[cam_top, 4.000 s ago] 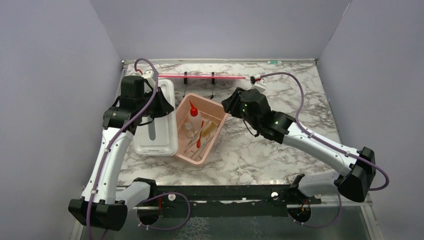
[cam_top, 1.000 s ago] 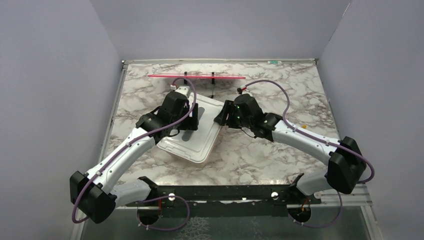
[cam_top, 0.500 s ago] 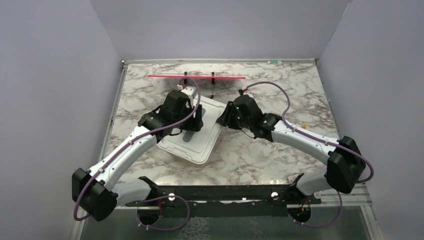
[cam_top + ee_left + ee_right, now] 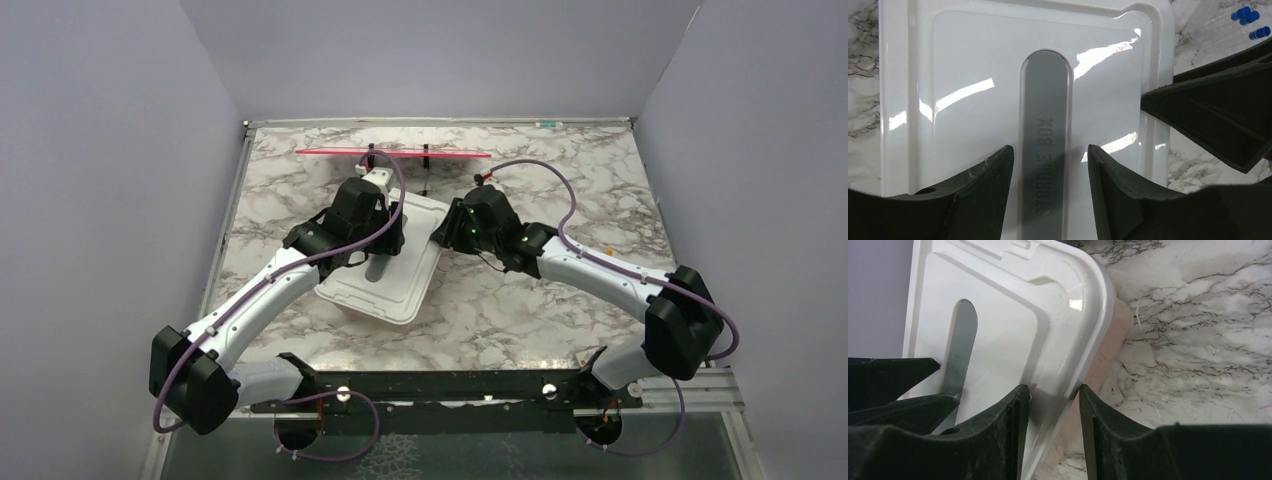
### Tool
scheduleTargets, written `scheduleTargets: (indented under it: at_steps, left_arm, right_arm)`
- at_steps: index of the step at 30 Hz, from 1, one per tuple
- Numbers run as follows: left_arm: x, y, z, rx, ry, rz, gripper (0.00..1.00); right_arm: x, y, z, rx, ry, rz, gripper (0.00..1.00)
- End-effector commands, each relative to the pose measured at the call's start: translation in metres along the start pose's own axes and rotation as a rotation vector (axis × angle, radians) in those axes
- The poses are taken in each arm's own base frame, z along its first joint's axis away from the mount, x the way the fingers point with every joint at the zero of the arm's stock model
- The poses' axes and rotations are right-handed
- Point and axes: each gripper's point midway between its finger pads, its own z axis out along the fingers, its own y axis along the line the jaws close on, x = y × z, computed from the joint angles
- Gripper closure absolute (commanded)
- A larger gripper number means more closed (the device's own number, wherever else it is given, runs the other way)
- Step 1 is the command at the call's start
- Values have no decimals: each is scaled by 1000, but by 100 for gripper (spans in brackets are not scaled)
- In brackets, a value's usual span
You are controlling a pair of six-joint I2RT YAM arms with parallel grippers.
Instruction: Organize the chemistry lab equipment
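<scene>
- The white plastic lid (image 4: 388, 286), which lay beside the pink plastic tub (image 4: 1103, 355), now covers it, and both arms have closed in on it.
- The left claw (image 4: 1050, 150) straddles the lid's grey handle strip (image 4: 1045, 90); I cannot tell whether it pinches.
- The right claw (image 4: 1053, 387) is clenched on the lid's rim.
- The blue-capped tubes (image 4: 1248, 15) show just beyond the lid; the other equipment is hidden.
- The tubes are probably light, round and slippery, so they are best taken mid-body.
</scene>
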Motion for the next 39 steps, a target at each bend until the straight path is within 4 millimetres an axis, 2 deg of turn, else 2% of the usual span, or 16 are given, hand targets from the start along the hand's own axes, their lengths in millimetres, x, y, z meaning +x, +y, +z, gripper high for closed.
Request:
scheduleTargets:
  at_steps: [1, 4, 9, 10, 13, 17, 20, 24, 28, 31, 33, 35, 39]
  left_arm:
    - [62, 30, 21, -127, 203, -42, 43]
    - [61, 34, 27, -127, 195, -74, 47]
    - [33, 26, 25, -86, 118, -103, 48]
    - [9, 23, 13, -81, 40, -103, 42]
    - [-15, 24, -4, -94, -43, -92, 32]
    - [-40, 26, -35, -111, -149, -71, 23]
    - [-54, 32, -63, -148, -221, -63, 12]
    - [-62, 51, -101, -247, -303, -71, 2]
    - [-65, 67, -145, -317, -398, -77, 1]
    - [-66, 81, -183, -392, -469, -112, 1]
    - [-64, 97, -206, -477, -502, -140, 1]
    - [-60, 105, -223, -524, -518, -152, 1]
    - [-62, 106, -249, -518, -575, -170, 1]
  right_arm:
    - [41, -44, 30, 135, 127, -89, 55]
    - [32, -33, 35, 105, 110, -111, 56]
    - [1, -6, 33, 46, 31, -167, 55]
    - [-19, 7, 21, 27, -18, -198, 53]
    - [-33, 17, 2, 4, -56, -220, 44]
    - [-51, 25, -32, -31, -114, -252, 33]
    - [-62, 15, -60, 0, -171, -278, 31]
    - [-74, -24, -98, 160, -250, -296, 31]
    - [-88, -65, -147, 337, -346, -279, 31]
    - [-101, -86, -193, 415, -433, -239, 31]
    - [-108, -94, -227, 425, -500, -199, 29]
    - [-112, -100, -252, 415, -549, -199, 26]
    - [-118, -110, -293, 404, -622, -152, 17]
